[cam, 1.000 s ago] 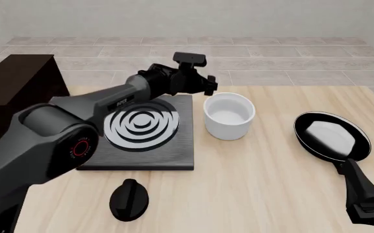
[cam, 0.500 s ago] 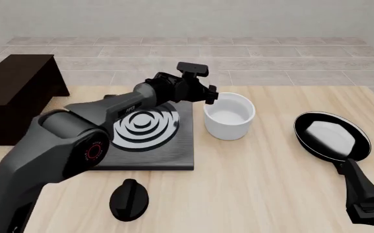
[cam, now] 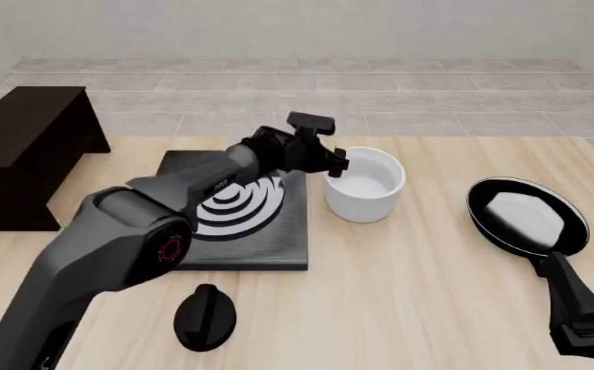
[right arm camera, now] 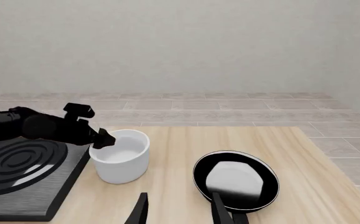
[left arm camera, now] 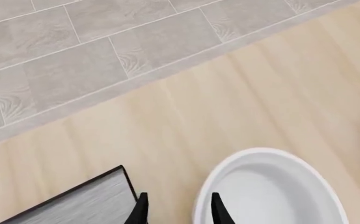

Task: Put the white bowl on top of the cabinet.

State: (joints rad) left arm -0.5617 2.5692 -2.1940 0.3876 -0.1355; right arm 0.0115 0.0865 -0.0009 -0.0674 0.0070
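The left tool (cam: 330, 163), parted narrowly and holding nothing, straddled the near rim of the white bowl (cam: 364, 184) beside the stove plate (cam: 237, 216); it needed to sink deeper before pinching.

The left arm stretches forward over the stove plate (cam: 237, 212), its left gripper (cam: 335, 164) at the near-left rim of the white bowl (cam: 364, 185), fingers parted, one fingertip (left arm camera: 217, 211) over the rim. The right gripper (right arm camera: 178, 211), open, sits well back from the bowl.
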